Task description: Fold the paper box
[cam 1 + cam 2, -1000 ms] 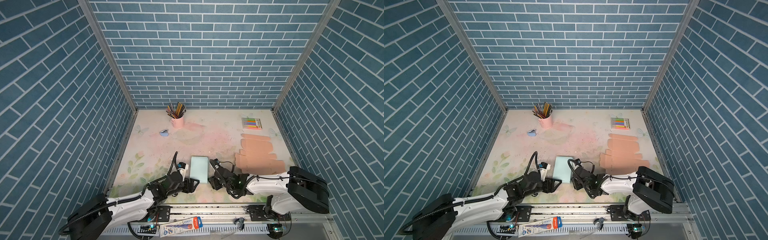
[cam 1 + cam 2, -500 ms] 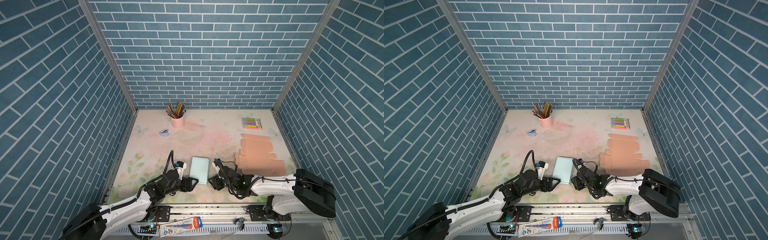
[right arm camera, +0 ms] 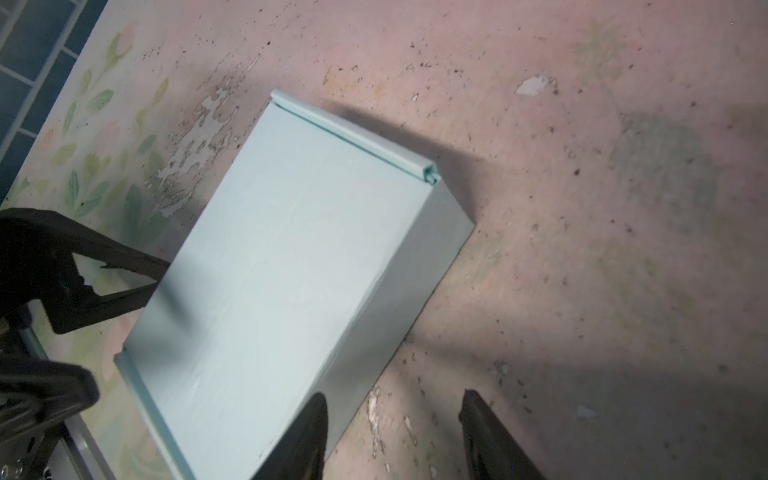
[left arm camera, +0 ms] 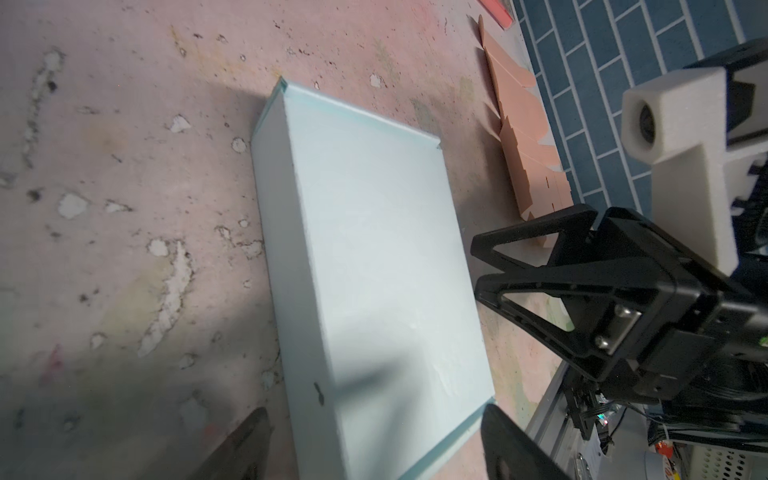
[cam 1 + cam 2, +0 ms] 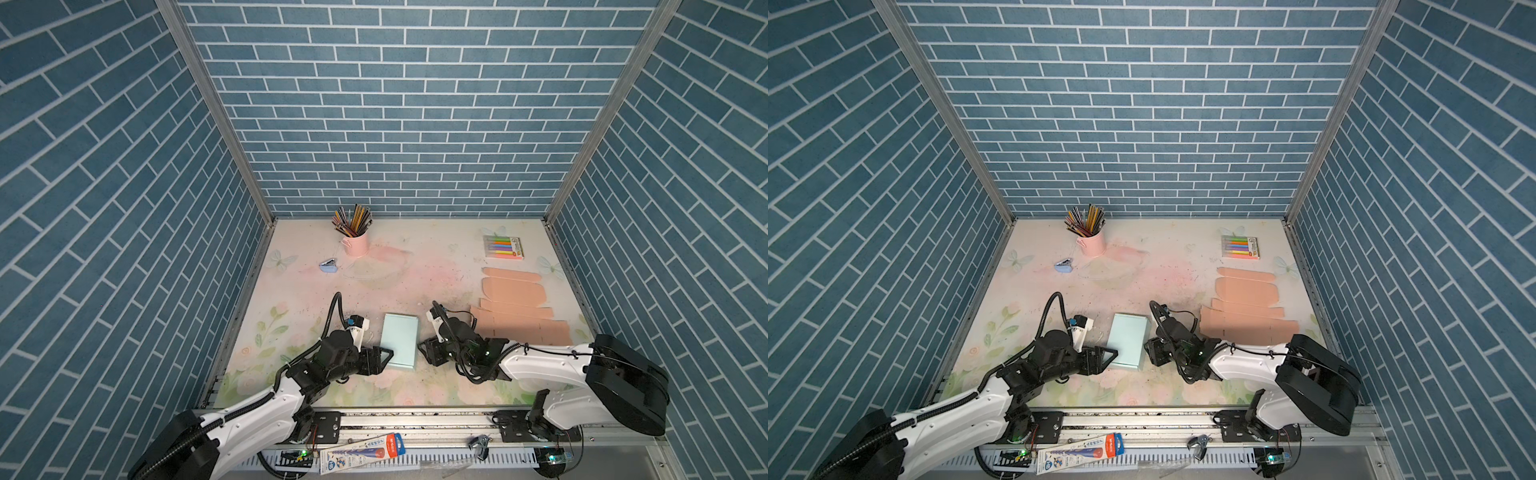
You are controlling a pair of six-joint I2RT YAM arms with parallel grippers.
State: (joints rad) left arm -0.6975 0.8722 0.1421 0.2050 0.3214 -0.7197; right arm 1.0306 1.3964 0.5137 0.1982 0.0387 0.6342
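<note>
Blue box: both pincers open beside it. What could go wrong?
1. The left pincer sits at the near corner of the blue box; closing there may dent the paper wall.
2. The right pincer hangs close by the box's side; a nudge could slide the box or spring its end flap.

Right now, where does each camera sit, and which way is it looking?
Both top views: high overhead, tilted toward the back wall; shows blue box, left gripper, right gripper.
Left wrist: on left arm, facing the box; shows its own fingertips and right gripper.
Right wrist: on right arm, facing the box; own fingertips, left gripper.
All share the box.
</note>
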